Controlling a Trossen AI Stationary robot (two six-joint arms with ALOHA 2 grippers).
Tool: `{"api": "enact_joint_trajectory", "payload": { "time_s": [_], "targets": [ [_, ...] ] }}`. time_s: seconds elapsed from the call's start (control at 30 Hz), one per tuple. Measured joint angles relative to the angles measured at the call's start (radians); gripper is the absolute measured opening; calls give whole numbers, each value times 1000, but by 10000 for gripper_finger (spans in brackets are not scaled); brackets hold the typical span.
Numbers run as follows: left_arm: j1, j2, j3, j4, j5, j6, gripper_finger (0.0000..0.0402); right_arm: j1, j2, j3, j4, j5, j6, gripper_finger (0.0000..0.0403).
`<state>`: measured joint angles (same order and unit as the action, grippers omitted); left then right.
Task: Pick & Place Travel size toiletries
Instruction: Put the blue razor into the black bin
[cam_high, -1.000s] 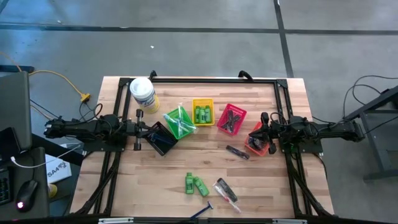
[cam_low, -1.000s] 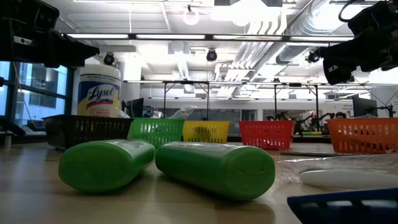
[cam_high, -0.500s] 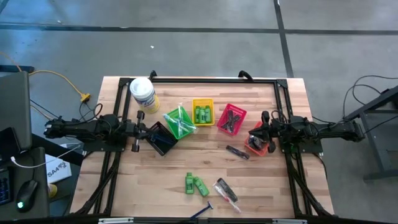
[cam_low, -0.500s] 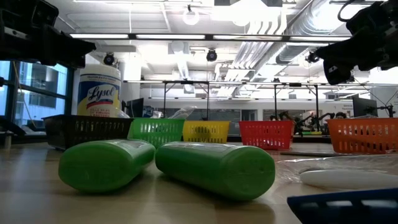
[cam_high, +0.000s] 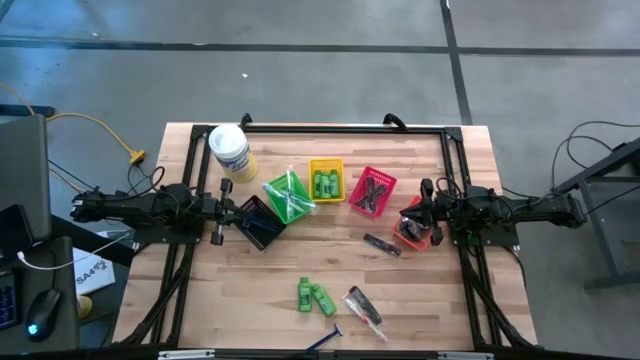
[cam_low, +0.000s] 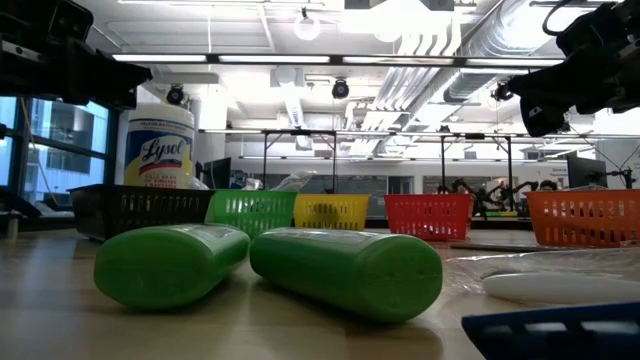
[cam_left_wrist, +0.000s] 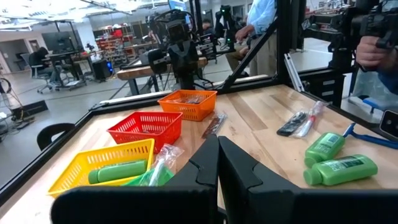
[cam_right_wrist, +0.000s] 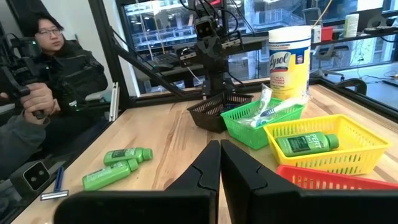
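1. Almost nothing changes over the last second. In the high view the left gripper (cam_high: 222, 208) sits in about the same place by the black plastic basket (cam_high: 262, 222) as a second ago; the right gripper (cam_high: 432, 213) holds the same place above the orange plastic basket (cam_high: 412, 228).

2. Both grippers have their fingers pressed together with nothing between them; each wrist view shows the two dark fingers meeting at a thin seam, empty.

3. The loose toiletries lie well apart from both grippers, on the bare wood toward the table's near edge: two bright green mini bottles (cam_high: 314, 296) side by side, a slim clear tube with a dark item (cam_high: 364, 307) beside them, and a blue-handled razor (cam_high: 325, 340) at the edge. A dark flat item, perhaps a comb (cam_high: 381, 244), lies nearer, just off the orange basket below the right gripper.

4. Already sorted, between the two grippers: clear tubes in the green plastic basket (cam_high: 290, 197), green bottles in the yellow plastic basket (cam_high: 327, 183), dark combs in the red plastic basket (cam_high: 372, 192).

5. My reading: the arms are at rest between picks, with several pieces left. The next pick calls for one gripper to open and reach out over the loose items.
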<state>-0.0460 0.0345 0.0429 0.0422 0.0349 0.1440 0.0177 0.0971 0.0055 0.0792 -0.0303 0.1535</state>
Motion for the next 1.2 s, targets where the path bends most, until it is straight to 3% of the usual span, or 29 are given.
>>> {"api": "enact_joint_trajectory", "payload": {
  "time_s": [0.83, 1.2],
  "targets": [
    [0, 0, 4, -16, -3, -1, 0, 0, 0, 0, -17, -1, -18, 5],
    [0, 0, 4, -16, -89, -22, 0, 0, 0, 0, -23, -2, -18, 5]
  ]
}}
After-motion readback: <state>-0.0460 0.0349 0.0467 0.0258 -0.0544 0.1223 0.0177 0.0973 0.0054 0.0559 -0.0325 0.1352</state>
